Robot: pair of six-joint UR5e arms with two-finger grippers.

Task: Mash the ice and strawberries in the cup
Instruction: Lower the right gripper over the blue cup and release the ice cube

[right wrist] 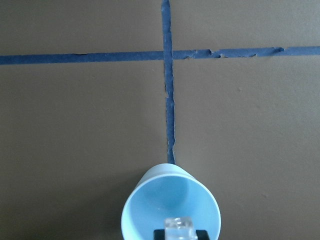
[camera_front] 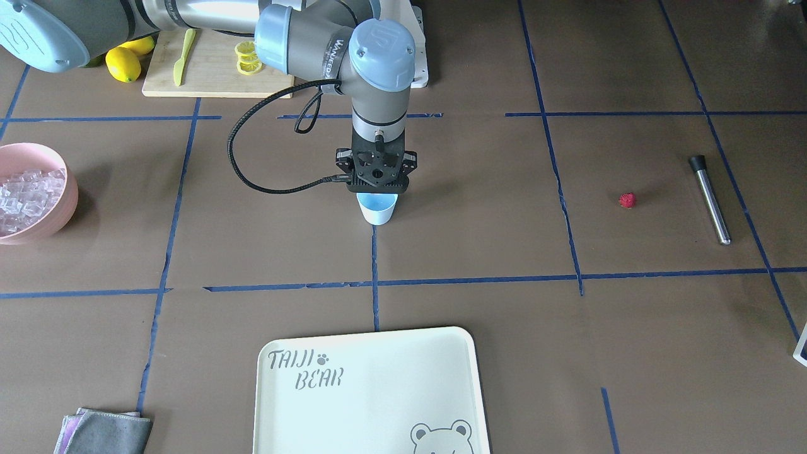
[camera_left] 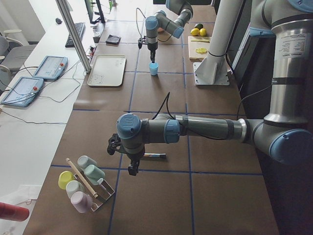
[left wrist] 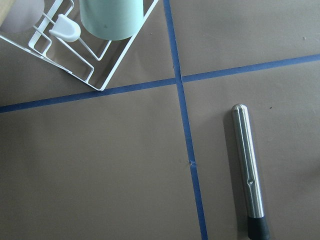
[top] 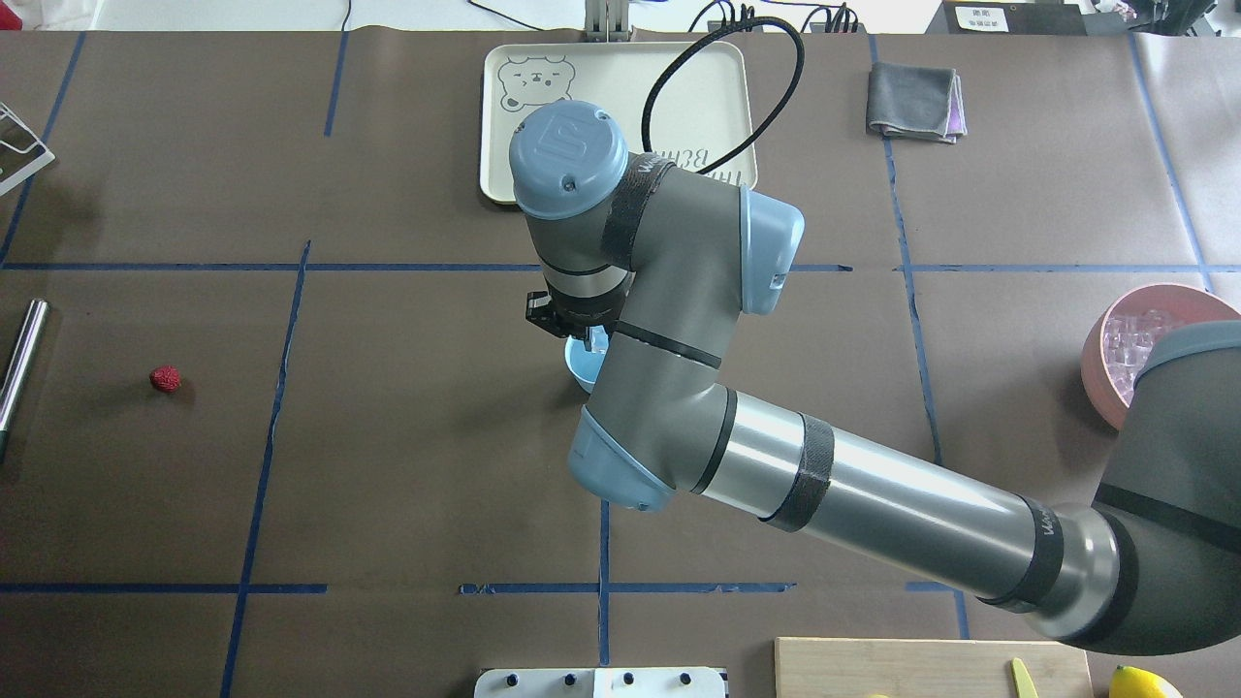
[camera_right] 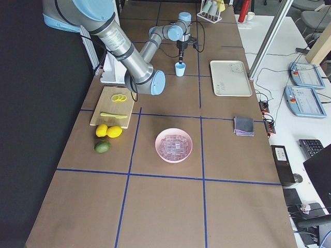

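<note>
The cream tray [camera_front: 378,403], reading "TAIJI BEAR", is lying at the counter's operator-side edge. The pink bowl [camera_front: 69,195] at the counter's right end is holding ice [camera_front: 25,195]. The right gripper [camera_front: 377,189] is pinching an ice cube [right wrist: 180,225] over the mid-counter cup [camera_front: 377,211]. The strawberry [camera_front: 627,200] is lying toward the left end. I cannot tell how the left gripper [camera_left: 131,166] is standing.

Upright cup [camera_front: 377,210], ice cube [right wrist: 180,224] over its mouth, strawberry [camera_front: 627,200] apart
</note>
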